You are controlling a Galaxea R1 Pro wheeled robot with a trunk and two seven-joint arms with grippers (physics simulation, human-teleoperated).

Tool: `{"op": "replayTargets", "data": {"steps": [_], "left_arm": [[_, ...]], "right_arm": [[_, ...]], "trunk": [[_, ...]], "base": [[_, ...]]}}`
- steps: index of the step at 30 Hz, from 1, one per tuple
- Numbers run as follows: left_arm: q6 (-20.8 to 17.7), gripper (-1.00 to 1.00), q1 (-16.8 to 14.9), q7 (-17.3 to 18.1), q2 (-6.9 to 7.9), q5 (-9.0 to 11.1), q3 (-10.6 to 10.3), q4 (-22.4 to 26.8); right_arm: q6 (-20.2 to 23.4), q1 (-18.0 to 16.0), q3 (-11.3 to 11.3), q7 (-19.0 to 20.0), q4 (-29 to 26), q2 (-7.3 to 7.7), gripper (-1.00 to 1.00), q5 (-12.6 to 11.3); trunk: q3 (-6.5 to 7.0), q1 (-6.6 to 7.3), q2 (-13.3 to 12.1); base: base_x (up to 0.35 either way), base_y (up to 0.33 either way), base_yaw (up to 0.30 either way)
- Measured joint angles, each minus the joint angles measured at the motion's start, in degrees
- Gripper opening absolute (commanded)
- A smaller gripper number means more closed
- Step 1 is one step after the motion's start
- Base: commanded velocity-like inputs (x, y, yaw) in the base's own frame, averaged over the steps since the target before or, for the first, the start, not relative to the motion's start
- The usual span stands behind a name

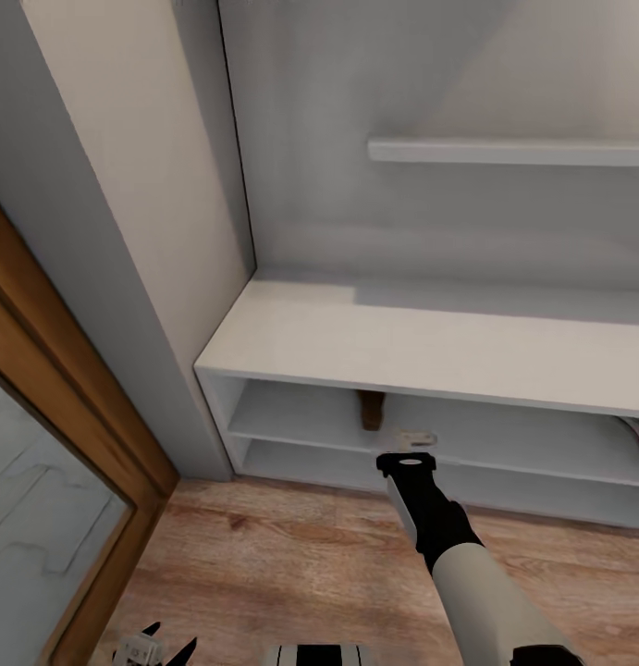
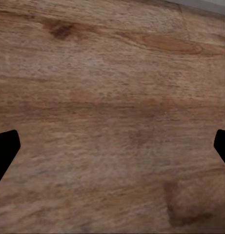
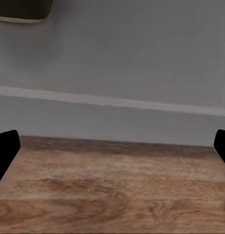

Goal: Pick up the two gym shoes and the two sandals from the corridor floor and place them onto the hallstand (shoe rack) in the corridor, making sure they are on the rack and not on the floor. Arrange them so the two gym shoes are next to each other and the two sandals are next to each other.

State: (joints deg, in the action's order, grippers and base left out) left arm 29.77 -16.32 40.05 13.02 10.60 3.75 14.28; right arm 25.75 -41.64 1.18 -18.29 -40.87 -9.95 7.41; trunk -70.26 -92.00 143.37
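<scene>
A narrow corridor: plank corridor floor point(image 1: 291, 546), a wood-framed door at left, and the light grey hallstand point(image 1: 430, 347) against the far wall. One brown sandal point(image 1: 371, 409) already stands on the middle tier, and a gym shoe point(image 1: 638, 435) peeks in on that tier at far right. The right tool point(image 1: 407, 458) hovers at the tier's front edge just beside the sandal, its fingers spread wide with nothing between them. The left tool point(image 2: 112, 151), also spread and empty, hangs low over bare planks. To do this well, I'd back the right arm straight out without nudging the sandal, then fetch its mate and set it touching alongside.
</scene>
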Motion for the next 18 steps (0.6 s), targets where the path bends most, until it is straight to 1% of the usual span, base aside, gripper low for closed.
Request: {"op": "replayTargets", "data": {"steps": [18], "left_arm": [[-0.1, 1.00, 0.0, 0.0, 0.17, 0.0, 0.0, 0.0]], "right_arm": [[0.0, 0.0, 0.0, 0.0, 0.1, 0.00, 1.00, 0.1]], "trunk": [[0.00, 0.00, 0.0]], "base": [[-0.225, -0.203, 0.000]]}}
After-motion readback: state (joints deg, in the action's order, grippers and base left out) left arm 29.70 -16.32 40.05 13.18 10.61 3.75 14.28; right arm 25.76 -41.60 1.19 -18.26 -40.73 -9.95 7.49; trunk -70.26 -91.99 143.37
